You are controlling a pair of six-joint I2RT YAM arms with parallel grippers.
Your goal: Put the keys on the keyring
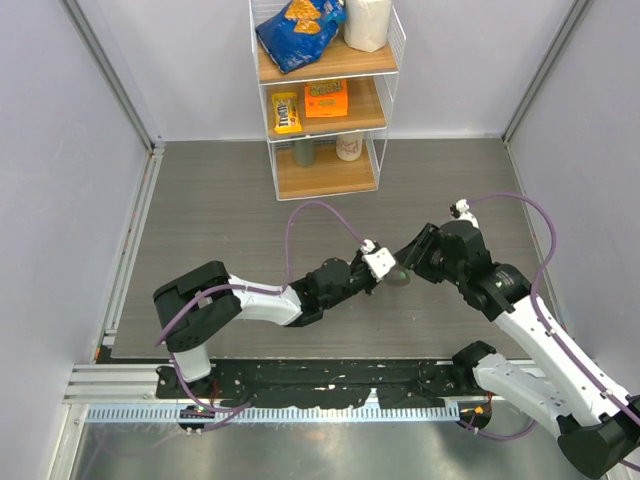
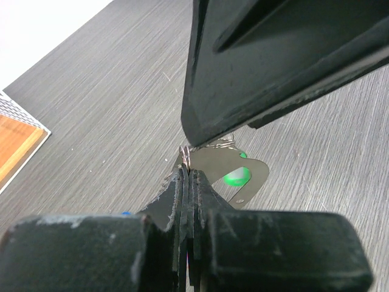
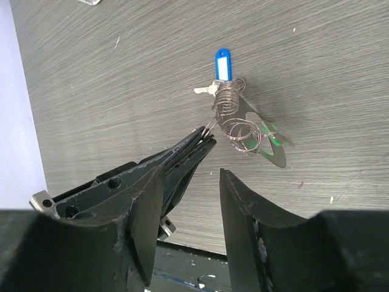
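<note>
The keyring (image 3: 233,119) is a coiled silvery wire hanging well above the table. My left gripper (image 3: 207,136) is shut on the wire's near end, and its closed tips (image 2: 187,173) pinch the strand. On the coil hang a blue-headed key (image 3: 223,65) and a green-headed key (image 3: 268,137), beside a flat grey metal tag (image 3: 275,155). The green head (image 2: 236,177) also shows past the left tips. My right gripper (image 3: 191,171) stands open just short of the coil, nothing between its fingers. From above, both grippers meet mid-table around the keyring (image 1: 399,276).
A wire shelf unit (image 1: 325,170) with snack packets and cups stands at the back of the table. Purple cables (image 1: 300,215) loop over both arms. One right finger (image 2: 273,61) fills the top of the left wrist view. A metal rail (image 1: 300,380) runs along the near edge.
</note>
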